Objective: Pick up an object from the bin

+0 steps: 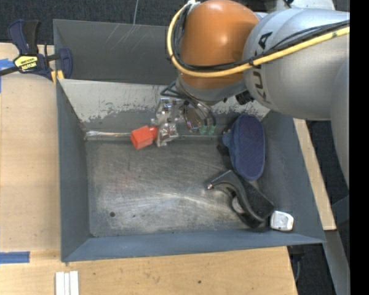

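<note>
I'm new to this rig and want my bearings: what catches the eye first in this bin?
The small orange-red block stands out most. It lies near the back wall of the bin, left of centre, right beside the gripper. To the right lies a dark blue oval pad, and towards the front right corner there is a black curved tool with a white tip.

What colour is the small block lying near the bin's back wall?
The small block is orange-red, seen in the camera view.
</note>
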